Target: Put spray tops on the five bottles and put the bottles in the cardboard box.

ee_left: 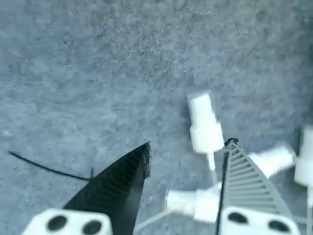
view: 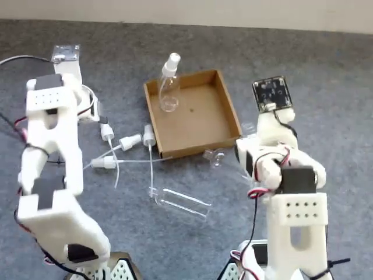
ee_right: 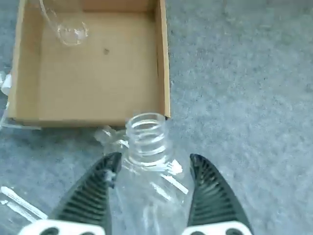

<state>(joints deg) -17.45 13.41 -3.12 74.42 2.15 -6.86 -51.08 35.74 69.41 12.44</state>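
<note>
Step, judged from layout: capping second bottle.
Near centre: spare bottle lying flat.
Right gripper raised by box corner, clamped on uncapped bottle, grip probably firm, neck toward box.
Left gripper spread wide, poised above spray tops.
Next: pinch one top, seat on neck.
Far: capped bottle inside box.

Scattered spray tops and, seemingly, their tubes block the carpet beside the cardboard box.

I see grey carpeted counter. Cardboard box sits mid-counter. Four loose spray tops lie just beside box, tubes trailing. Clear bottle lies flat nearer arm bases. Thin black cable crosses carpet.
</note>
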